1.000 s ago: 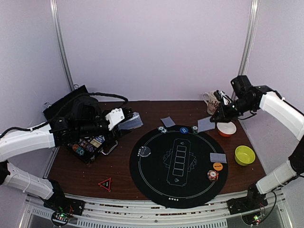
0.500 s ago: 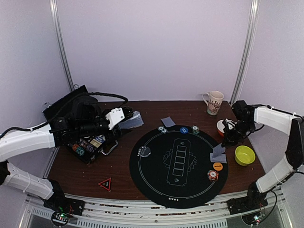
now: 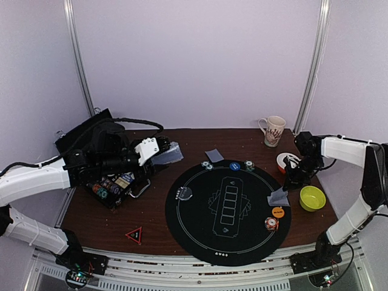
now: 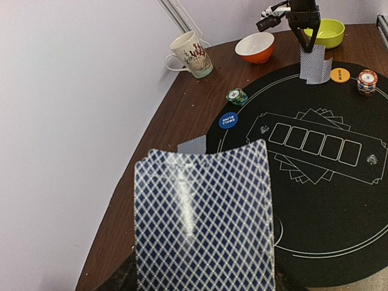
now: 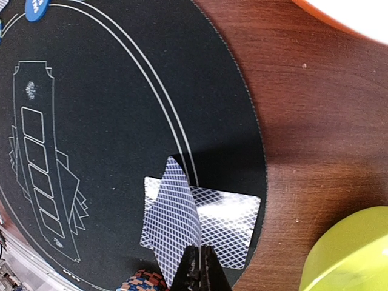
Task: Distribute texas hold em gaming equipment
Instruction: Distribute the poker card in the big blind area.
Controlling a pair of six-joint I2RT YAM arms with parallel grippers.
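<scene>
— Where is the card at this moment?
— In the right claw (image 5: pixel 197 267). Its jaws are pinched tight on the upper end of a card (image 5: pixel 173 221), over the right rim of the black mat (image 5: pixel 121 121) and near the green bowl (image 5: pixel 354 254). A second card (image 5: pixel 227 224) lies flat on the mat directly beneath it, patterned back up.

— Which way does the held one run?
— The left wrist view shows it hanging nearly upright. Its long axis runs top to bottom, with the free end down toward the flat card. Whether that end touches cannot be told.

— How is it likely to handle?
— Light, thin and springy, by the look of it, since it bows visibly in the grip. It is probably slick too, so it may skate across the card below once released. An edge pinch seems the right hold, because a card lying flat offers little to catch.

— And the other arm?
— The left claw (image 3: pixel 162 150) is partly closed around a stack of cards (image 4: pixel 203 224). The backs face its own camera, and it holds them over the table's left side, well apart from the right claw.
</scene>
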